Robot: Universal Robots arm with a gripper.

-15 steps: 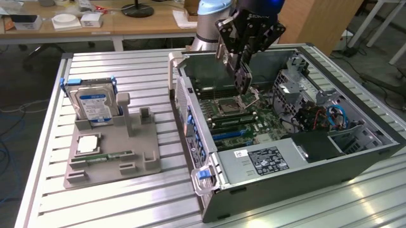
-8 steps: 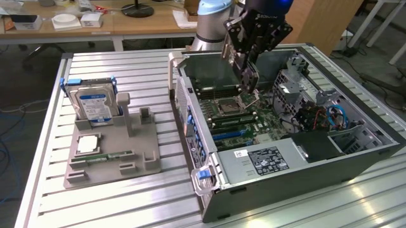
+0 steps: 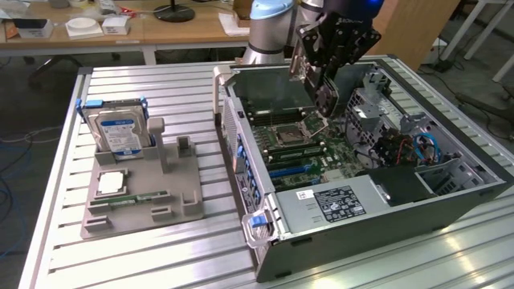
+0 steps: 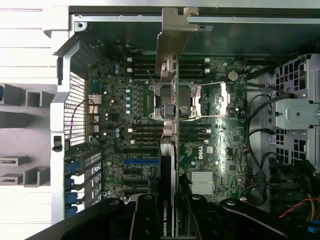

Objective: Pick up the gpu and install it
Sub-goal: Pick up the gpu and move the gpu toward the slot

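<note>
My gripper (image 3: 323,81) hangs over the open computer case (image 3: 241,150), shut on the gpu (image 3: 326,99), a dark card held on edge and pointing down above the motherboard (image 3: 293,141). In the wrist view the gpu (image 4: 169,120) shows edge-on, its silvery end bracket (image 4: 172,35) at the far end and its printed label near my black fingers (image 4: 145,220). The gripper (image 4: 169,212) clamps the card from both sides. Below it are the processor socket and the blue expansion slots (image 4: 142,162); the card is above the board, not seated in a slot.
The case lies on its side on a slatted metal table (image 3: 144,90), with a drive cage and cables (image 3: 401,147) at the exterior view's right. To the left, a grey fixture (image 3: 141,192) holds a silver hard drive (image 3: 120,129), a memory stick (image 3: 129,200) and a processor chip (image 3: 112,180).
</note>
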